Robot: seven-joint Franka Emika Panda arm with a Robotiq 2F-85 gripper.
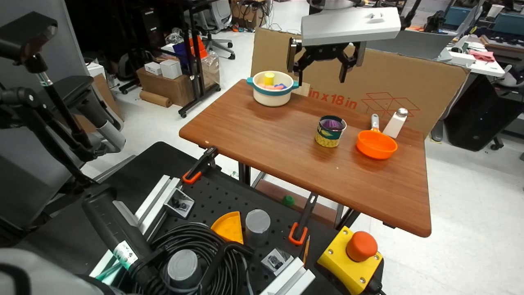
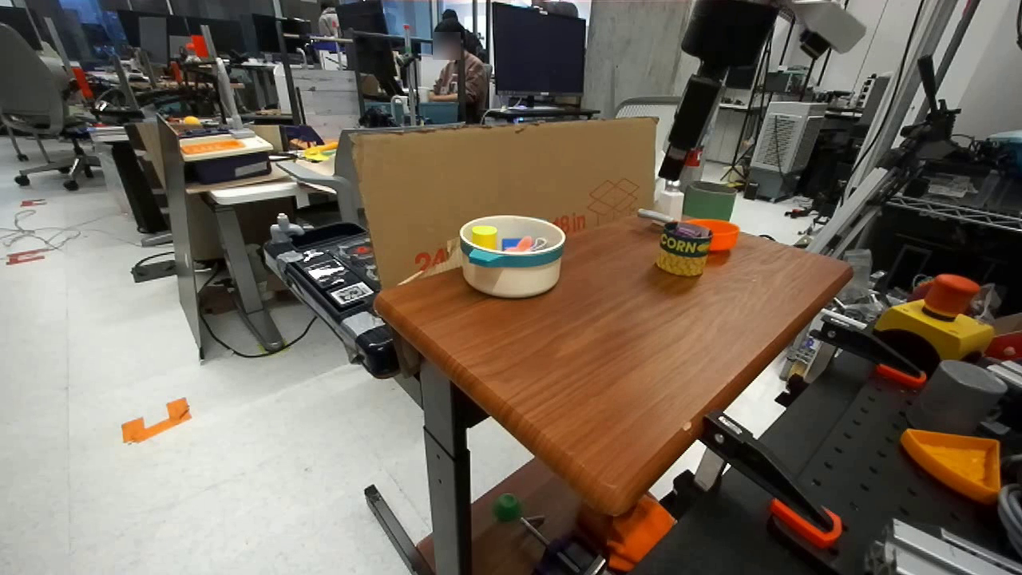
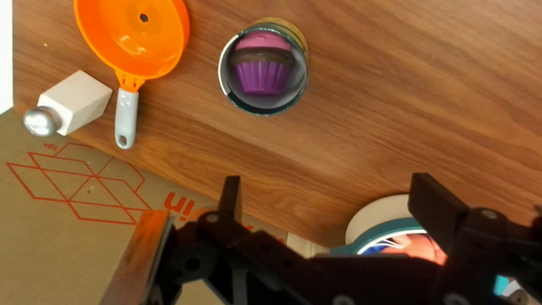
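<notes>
Cupcake [image 3: 263, 76]: inside the can [image 2: 683, 255], pink top and purple ribbed base showing. Judged a light toy, firm or a little springy, not fragile. Probably best pinched across the ribbed base; little room for fingers beside the wall.
Can: upright on the table [image 1: 266, 131], open end up, marked CORN. Judged light, stiff under mild pressure, perhaps dented by a hard squeeze; printed side maybe slick. Best held across opposite outer sides, kept level so as not to spill the cupcake.
Gripper [image 3: 325, 183]: fingers spread wide, nothing between; hangs above the table, touching neither can nor pot [image 2: 511, 278]. Cannot tell which nearer.
Pot: upright near a table corner, close to the cardboard [image 2: 511, 176]; partly hidden behind 1 finger in the wrist view. Likely stiff, light plastic; best taken at 1 of 2 teal handles [image 1: 295, 85] or by the rim.
Contents of pot: yellow cylinder [image 2: 484, 235], blue piece [image 2: 509, 244], salmon piece [image 3: 417, 248]. Look loose; liable to shift if tipped.
Pan [image 3: 156, 46]: orange, with grey handle [image 3: 126, 118]; near the can, on the side away from the pot. Probably light; best gripped across the handle.
Shaker [image 3: 76, 101]: white with silver top, just beside the pan's handle.
Cardboard: stands along a long edge of the table, printed in red.
</notes>
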